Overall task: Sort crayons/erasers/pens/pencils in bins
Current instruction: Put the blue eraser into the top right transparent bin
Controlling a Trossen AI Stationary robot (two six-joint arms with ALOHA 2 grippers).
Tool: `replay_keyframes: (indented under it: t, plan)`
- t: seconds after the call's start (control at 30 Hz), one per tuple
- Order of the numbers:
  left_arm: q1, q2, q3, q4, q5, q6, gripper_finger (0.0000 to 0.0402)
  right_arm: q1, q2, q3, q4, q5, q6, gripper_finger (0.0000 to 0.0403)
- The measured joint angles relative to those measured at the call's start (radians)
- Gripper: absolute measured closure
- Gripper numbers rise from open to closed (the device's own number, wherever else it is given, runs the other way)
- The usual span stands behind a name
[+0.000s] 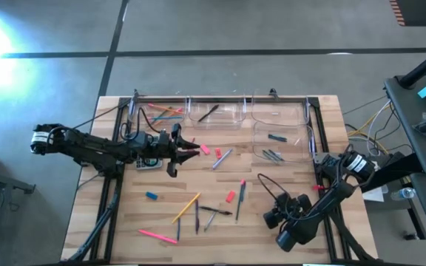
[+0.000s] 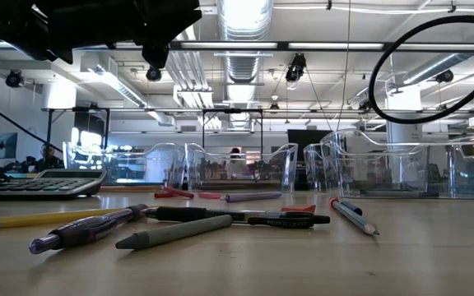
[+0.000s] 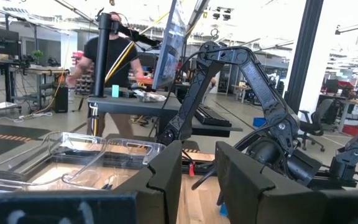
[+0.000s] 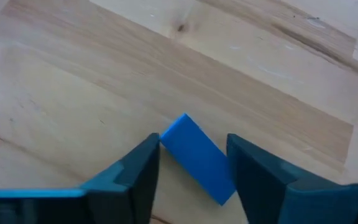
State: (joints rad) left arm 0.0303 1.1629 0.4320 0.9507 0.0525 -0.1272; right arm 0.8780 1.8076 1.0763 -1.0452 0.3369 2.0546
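The right gripper's [image 4: 188, 171] two dark fingers [image 4: 135, 177] stand apart with a small blue block eraser [image 4: 197, 158] lying slantwise between them on the pale wooden desk [image 4: 104, 74]; its upper corner touches one finger, and the other finger sits just beside its far edge. Whether they have it pinched, I cannot tell. From above, that gripper [image 1: 281, 216] is low in the right half of the frame, with its arm running off to the right edge.

The left gripper [image 1: 187, 148] sits left of centre, raised off the desk, fingers [image 3: 166, 177] narrowly apart with a slim red stick, seemingly a pencil [image 1: 191, 152], showing between them; I cannot tell if it is gripped. Just beside it to the right lie two pink block erasers [image 1: 205, 149] and a grey pen [image 1: 222, 159].

Four clear plastic bins [image 1: 272, 112] fill the upper middle and right of the desk: the upper-left one holds orange and red pencils [image 1: 165, 112], the next a dark pen [image 1: 208, 113], and the lower-right one several dark pens [image 1: 274, 154].

Scattered across the lower middle are a blue eraser [image 1: 151, 196], a yellow pencil [image 1: 186, 208], a pink pencil [image 1: 156, 236], a pink eraser [image 1: 230, 196] and dark pens [image 1: 217, 211]. A grey calculator [image 2: 44, 184] lies under the left arm.
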Motion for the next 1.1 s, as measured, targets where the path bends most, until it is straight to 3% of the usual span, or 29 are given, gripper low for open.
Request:
replay_keyframes:
  t: [0.2, 0.37, 0.67, 1.1]
  plan:
    - [0.0, 0.0, 0.0, 0.0, 0.0, 0.0, 0.0318, 0.001, 0.0, 0.0, -0.004, -0.006, -0.031, 0.0307]
    - [0.0, 0.0, 0.0, 0.0, 0.0, 0.0, 0.0318, 0.001, 0.0, 0.0, -0.002, -0.004, -0.054, 0.0347]
    - [-0.001, 0.0, 0.0, 0.0, 0.0, 0.0, 0.0318, 0.001, -0.019, 0.035, -0.049, -0.012, -0.103, 0.0391]
    - [0.0, 0.0, 0.0, 0.0, 0.0, 0.0, 0.0318, 0.002, -0.033, 0.13, -0.195, 0.028, -0.16, 0.0395]
